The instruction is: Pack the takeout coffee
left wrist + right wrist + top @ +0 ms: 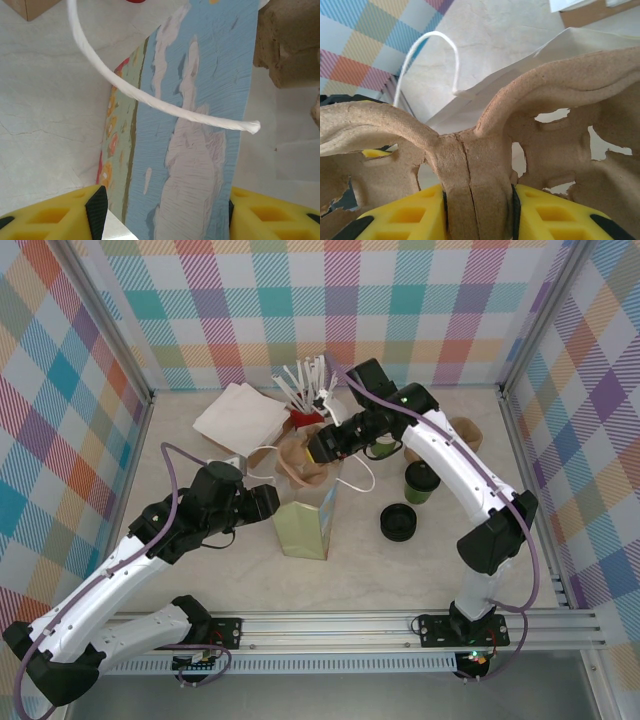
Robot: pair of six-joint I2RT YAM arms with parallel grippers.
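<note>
A moulded pulp cup carrier [298, 462] is held above the middle of the table [400, 570] by the right gripper [318, 448]. In the right wrist view the right gripper [477, 215] is seen with its jaws clamped on the central ridge of the carrier [560, 90], one yellow finger on each side of the brown fold. Beneath the carrier a pale panel and a white cord handle [435, 37] can be made out. A printed paper bag [303, 528] is stood upright just below centre in the overhead frame, directly below the carrier, and the left gripper [272, 502] is brought up against its upper left corner. In the left wrist view the jaws of the left gripper [162, 220] are seen standing apart, with the blue painted face of the bag [200, 100] set between them, a pale sliver visible between one pad and the bag, and the cord handle [150, 102] draped across the panel. The takeout coffee [420, 482], a small green cup whose top looks dark, is left standing right of centre, apart from the bag and under the right arm's forearm. A black round lid [398, 523] lies just below it. White straws [305, 378] and a stack of white paper [240, 412] are kept at the far edge, in the upper middle of the frame.
</note>
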